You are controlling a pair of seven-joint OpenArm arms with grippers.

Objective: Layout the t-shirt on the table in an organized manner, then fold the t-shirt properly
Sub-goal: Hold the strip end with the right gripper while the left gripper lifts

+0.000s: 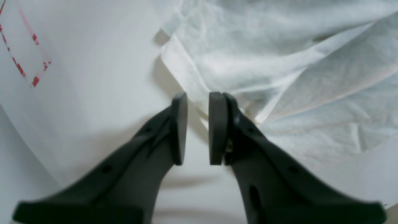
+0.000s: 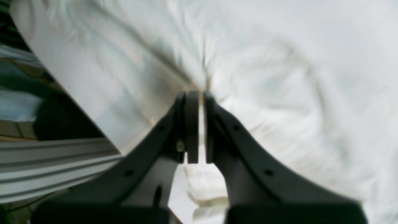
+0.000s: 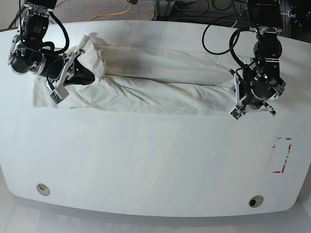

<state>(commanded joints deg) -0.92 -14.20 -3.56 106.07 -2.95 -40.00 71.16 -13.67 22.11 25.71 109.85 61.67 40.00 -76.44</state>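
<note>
Two black arms with chunky round joints and loose black cables looping off them. Matte black forked fingers point(image 1: 217, 127) with flat dark grey pads, small screw holes along each, white brackets at the wrists.

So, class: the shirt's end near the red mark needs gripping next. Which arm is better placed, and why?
The left arm. Its gripper hangs open right at the t-shirt's hem near the red-outlined mark, apparently gripping nothing. The right gripper, at the far end, is pinching cloth.

Lab: cabled arms point(image 3: 265, 53), white table point(image 3: 146, 160)
</note>
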